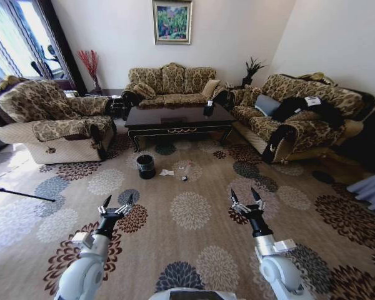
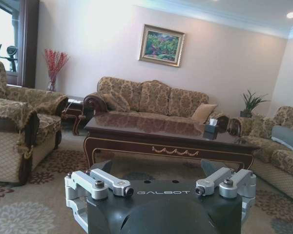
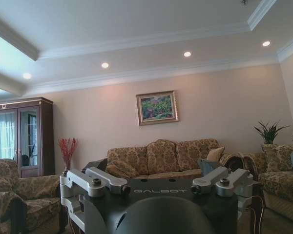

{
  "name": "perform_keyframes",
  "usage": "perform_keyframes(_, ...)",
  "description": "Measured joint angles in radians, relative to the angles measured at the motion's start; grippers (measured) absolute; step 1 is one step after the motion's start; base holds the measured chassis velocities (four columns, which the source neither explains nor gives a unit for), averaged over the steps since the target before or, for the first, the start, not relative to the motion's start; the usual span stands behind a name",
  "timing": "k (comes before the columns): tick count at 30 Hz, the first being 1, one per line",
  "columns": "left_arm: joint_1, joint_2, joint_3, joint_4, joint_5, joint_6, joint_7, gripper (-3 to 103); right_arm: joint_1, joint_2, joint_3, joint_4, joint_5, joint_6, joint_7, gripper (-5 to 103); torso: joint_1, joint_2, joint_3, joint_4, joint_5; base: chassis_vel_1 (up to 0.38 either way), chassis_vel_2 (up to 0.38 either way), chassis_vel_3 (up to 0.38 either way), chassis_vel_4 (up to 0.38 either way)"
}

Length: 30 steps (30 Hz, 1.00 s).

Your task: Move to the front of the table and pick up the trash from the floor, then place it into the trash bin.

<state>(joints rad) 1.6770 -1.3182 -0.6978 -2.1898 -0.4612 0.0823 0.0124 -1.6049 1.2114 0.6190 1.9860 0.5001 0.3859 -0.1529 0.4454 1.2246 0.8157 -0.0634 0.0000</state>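
The table (image 1: pixel 175 120) of dark glossy wood stands across the room ahead of me, and its gold-trimmed front (image 2: pixel 171 148) faces the left wrist view. On the flowered floor (image 1: pixel 190 209) in front of it sits the small black trash bin (image 1: pixel 145 166). The trash lies just to the bin's right: a white tissue (image 1: pixel 167 172), a clear bottle (image 1: pixel 189 170) and a small dark object (image 1: pixel 184 179). My left gripper (image 1: pixel 117 201) and right gripper (image 1: pixel 246 195) hang open and empty over the carpet, well short of the trash. The open left gripper (image 2: pixel 155 166) points at the table, and the right gripper (image 3: pixel 151 165) tilts up toward the far wall.
An armchair (image 1: pixel 53 122) stands at the left, a sofa (image 1: pixel 172 84) behind the table and another sofa (image 1: pixel 297 119) at the right. A thin black rod (image 1: pixel 19 194) lies on the carpet at the left. A dark box (image 1: pixel 208 107) sits on the table.
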Motion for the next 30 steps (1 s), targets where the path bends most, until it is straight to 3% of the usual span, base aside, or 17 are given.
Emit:
perform_keyframes(10,0.003,-0.009,0.001,-0.008,-0.012,-0.003,-0.023,100,0.007,0.002,-0.004,-0.008,-0.012,-0.021,0.033,100,-0.003,-0.005,-0.003,0.0,0.0,0.0,0.0,0.0,0.0)
perform_keyframes(30,0.026,-0.024,0.001,-0.043,-0.004,-0.003,-0.021,100,0.003,0.008,0.003,-0.003,0.005,-0.024,0.053,100,-0.045,-0.099,-0.054,0.0,0.0,0.0,0.0,0.0,0.0)
